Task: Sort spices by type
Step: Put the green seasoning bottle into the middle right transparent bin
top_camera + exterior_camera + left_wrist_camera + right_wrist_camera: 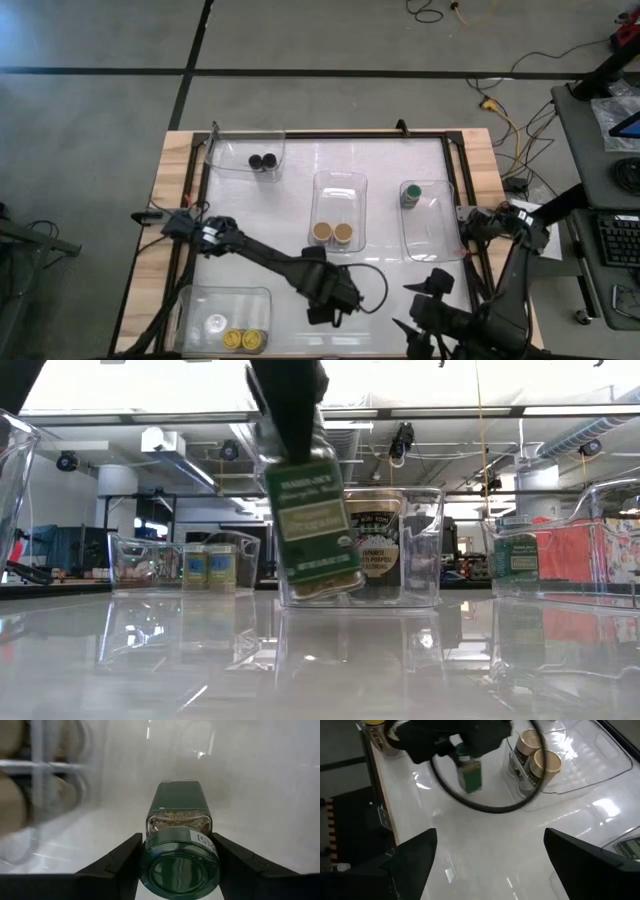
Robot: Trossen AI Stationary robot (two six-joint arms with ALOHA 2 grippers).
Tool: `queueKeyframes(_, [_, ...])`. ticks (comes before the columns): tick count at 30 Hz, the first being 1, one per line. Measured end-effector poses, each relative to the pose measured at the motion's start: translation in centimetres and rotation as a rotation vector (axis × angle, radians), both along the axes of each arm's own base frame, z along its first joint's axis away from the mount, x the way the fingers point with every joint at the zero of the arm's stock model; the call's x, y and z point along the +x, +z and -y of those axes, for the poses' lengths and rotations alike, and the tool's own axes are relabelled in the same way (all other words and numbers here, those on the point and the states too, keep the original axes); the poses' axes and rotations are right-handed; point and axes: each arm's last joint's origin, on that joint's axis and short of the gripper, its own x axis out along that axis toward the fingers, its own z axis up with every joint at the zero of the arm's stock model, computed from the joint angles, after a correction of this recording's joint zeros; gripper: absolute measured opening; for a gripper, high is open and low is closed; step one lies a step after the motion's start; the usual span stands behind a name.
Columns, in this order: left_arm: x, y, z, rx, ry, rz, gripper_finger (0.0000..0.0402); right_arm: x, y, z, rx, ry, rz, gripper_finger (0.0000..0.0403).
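The table (170, 160) fills the middle of the high view, with four clear bins on it: one upper left (232, 158) holding two black-lidded jars (263, 161), a centre bin (340, 190) holding two tan-lidded jars (332, 233), one at lower left (215, 300) with two yellow-lidded jars (243, 341), and one at right (440, 235) with a single green-lidded jar (411, 194). The left gripper (178, 870), low in the centre of the high view, is partly closed around the lid end of the second green jar (312, 525), lifted just clear of the tabletop in front of the centre bin. The jar hangs lid-up, its long axis near vertical and slightly tilted, label facing the low camera. To finish well, I judge it should travel right, clear the right bin's wall, and descend beside its twin before release. The right gripper (487, 857) waits at lower right, jaws wide and empty.
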Motion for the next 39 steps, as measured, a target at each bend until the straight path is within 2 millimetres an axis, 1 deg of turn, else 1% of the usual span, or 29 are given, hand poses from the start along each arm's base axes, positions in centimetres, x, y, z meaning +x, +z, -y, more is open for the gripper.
queueKeyframes(4, [0.6,0.0,-1.4,0.014,-0.027,-0.005,0.0192,0.0,-0.4,-0.1,0.001,-0.01,0.001,0.0359])
queueKeyframes(9, [1.1,0.0,-2.5,0.004,-0.031,-0.012,0.0192,0.2,-1.1,-0.4,0.024,-0.012,0.016,0.0359])
queueKeyframes(14, [1.7,-0.3,-2.9,-0.005,-0.037,0.016,0.0192,0.4,-1.3,-0.6,0.04,-0.012,0.026,0.0359])
queueKeyframes(18, [2.1,-1.2,-3.2,-0.011,-0.033,-0.011,0.0192,0.4,-1.3,-0.7,0.043,-0.012,0.028,0.0359])
queueKeyframes(21, [2.1,-1.3,-3.3,-0.021,-0.032,-0.014,0.0193,0.4,-1.3,-0.7,0.046,-0.012,0.03,0.0359])
queueKeyframes(24, [2.2,-1.3,-3.3,-0.021,-0.036,-0.01,0.0203,0.4,-1.3,-0.7,0.049,-0.012,0.032,0.0359])
queueKeyframes(33, [2.6,-1.3,-3.1,-0.032,-0.04,0.034,0.0249,0.5,-1.3,-0.8,0.056,-0.006,0.037,0.0359])
queueKeyframes(36, [2.6,-1.3,-3.2,-0.025,-0.038,0.038,0.026,0.7,-1.3,-1.1,0.062,0.025,0.047,0.0359])
queueKeyframes(39, [2.5,-0.8,-3.2,-0.025,-0.038,0.045,0.0271,1.1,-1.2,-1.4,0.065,0.067,0.058,0.0359])
